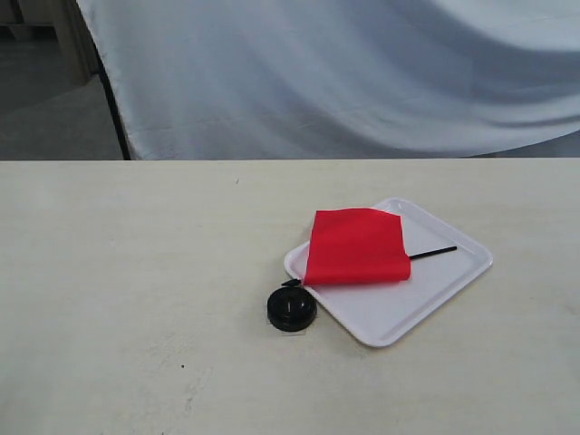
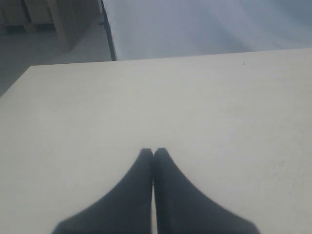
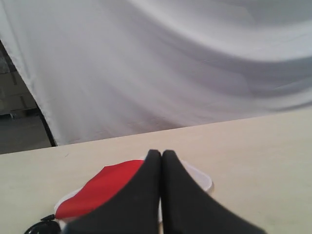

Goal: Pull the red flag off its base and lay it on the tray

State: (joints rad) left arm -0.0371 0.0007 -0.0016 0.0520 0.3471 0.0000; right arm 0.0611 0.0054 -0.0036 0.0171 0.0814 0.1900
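The red flag (image 1: 355, 246) lies flat on the white tray (image 1: 426, 294), its thin black pole (image 1: 433, 253) pointing right across the tray. The round black base (image 1: 292, 308) sits on the table just off the tray's left corner, with nothing in its hole. Neither gripper shows in the exterior view. My right gripper (image 3: 161, 154) is shut and empty, held back from the flag (image 3: 100, 190) and tray (image 3: 202, 178); the base (image 3: 38, 227) peeks in at the frame's corner. Over bare table my left gripper (image 2: 153, 152) is shut on nothing.
A pale wooden table (image 1: 136, 290) holds everything. A white cloth backdrop (image 1: 344, 72) hangs behind its far edge, with a dark stand leg (image 1: 113, 109) at its left.
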